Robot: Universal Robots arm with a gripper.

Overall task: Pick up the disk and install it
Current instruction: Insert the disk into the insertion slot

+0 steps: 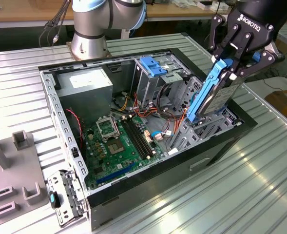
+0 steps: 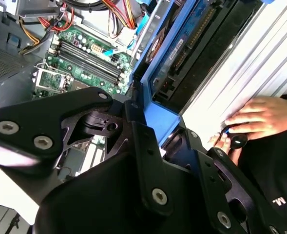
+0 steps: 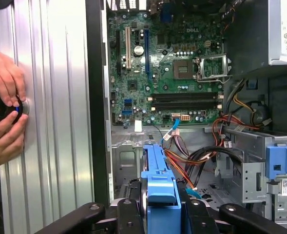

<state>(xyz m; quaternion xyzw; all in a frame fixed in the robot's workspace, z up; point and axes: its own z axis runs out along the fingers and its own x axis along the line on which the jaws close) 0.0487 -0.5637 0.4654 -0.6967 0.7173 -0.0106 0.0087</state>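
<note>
At the exterior view's left, grey fixtures (image 1: 26, 192) sit on the ribbed table (image 1: 250, 195). Next to them stands the open case (image 1: 182, 170). Its motherboard (image 1: 121, 141) lies flat on the floor, with the power supply (image 1: 87, 80) in the far corner. Further right is a tall bay topped by a blue bracket (image 1: 153, 66).

Right of that bay, the disk (image 1: 216, 95) hangs tilted. Its upper end is in the gripper (image 1: 231, 68) and its lower end reaches down into the case among the low cages at the case's right end. I cannot tell whether it touches a cage there. It is not lying flat in any slot.

The jaws are closed on the disk's upper end, spread only as wide as the disk is thick. In the first wrist view, black fingers (image 3: 128, 214) sit tight on either side of the blue rail, and nothing else is in their grasp. The second wrist view shows the same pinch, with the blue frame running away from the fingers toward the case.

In the first wrist view, a hand (image 3: 6, 78) and another hand (image 3: 4, 139) rest on the table outside the case wall. They are closed around a black knob (image 3: 1, 107).
</note>
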